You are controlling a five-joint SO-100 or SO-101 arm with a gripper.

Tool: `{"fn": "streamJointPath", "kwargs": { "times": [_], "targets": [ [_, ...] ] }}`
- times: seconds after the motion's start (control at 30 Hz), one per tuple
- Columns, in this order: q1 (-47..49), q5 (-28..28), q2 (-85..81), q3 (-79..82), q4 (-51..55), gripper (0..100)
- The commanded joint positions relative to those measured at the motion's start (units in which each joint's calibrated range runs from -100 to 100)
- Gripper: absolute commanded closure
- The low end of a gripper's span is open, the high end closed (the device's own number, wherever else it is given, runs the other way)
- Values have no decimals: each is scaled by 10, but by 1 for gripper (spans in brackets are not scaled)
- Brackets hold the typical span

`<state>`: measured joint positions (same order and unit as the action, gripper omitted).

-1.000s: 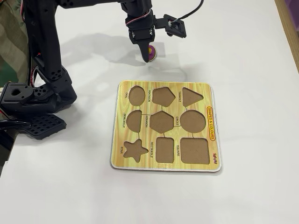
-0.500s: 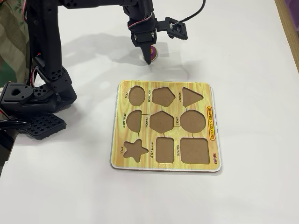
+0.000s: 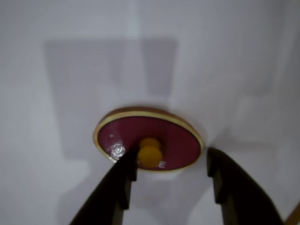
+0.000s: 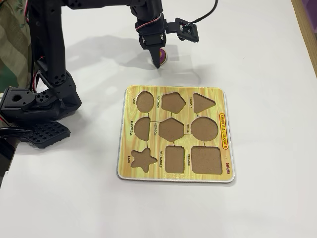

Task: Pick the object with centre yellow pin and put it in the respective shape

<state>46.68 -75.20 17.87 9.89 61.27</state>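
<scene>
White table (image 4: 267, 59), oval piece (image 3: 173, 136) flat, crosswise

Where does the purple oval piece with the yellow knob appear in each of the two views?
Wrist view: the purple oval piece lies at centre on the white table, between the open jaws.
Fixed view: the piece is top centre, above the shape board, mostly hidden by the gripper.
Shared landmark: the gripper.

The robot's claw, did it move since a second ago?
Hardly. In the fixed view the gripper is still over the purple oval piece, close to the yellow shape board, which stayed put.
</scene>
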Motion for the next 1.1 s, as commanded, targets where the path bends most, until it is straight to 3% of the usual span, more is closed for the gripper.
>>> {"fn": "streamJointPath", "kwargs": {
  "times": [0.0, 1.07],
  "targets": [
    [-3, 1, -48, -16, 0, 83],
    [6, 3, -43, -21, -50, 83]
  ]
}}
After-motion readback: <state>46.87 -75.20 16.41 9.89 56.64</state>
